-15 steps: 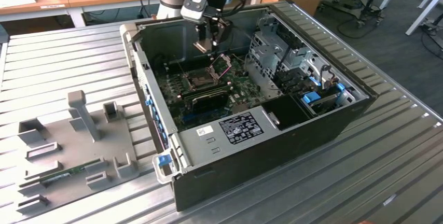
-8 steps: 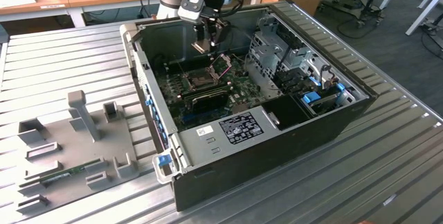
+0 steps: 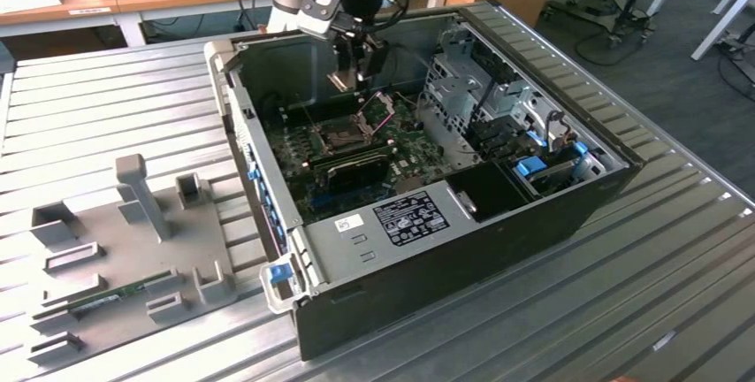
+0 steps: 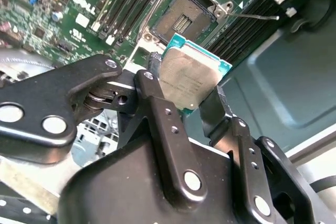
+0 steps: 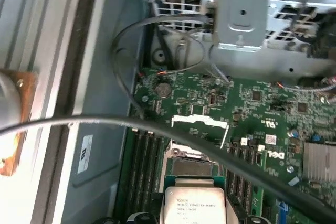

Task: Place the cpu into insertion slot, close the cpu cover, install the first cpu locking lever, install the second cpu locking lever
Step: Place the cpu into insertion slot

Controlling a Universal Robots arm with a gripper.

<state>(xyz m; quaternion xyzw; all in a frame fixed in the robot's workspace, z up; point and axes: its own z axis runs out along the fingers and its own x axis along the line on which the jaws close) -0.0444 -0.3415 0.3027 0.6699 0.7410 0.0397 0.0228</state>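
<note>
The gripper [image 4: 185, 88] is clamped on the cpu [image 4: 193, 72] by two opposite edges, holding it in the air inside the open computer case [image 3: 567, 196]. The chip hangs above the insertion slot [image 4: 184, 18] without touching it, and the dark socket lies bare with the cpu cover [image 5: 200, 121] raised. Placing the chip looks to be the step in hand. Seating it calls for edges squared to the frame and a flat, gentle descent.

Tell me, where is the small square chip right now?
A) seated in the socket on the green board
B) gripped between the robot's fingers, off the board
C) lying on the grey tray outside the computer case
B: in the second wrist view the gripper is shut on the cpu, and the insertion slot beyond it lies open and empty.
</note>
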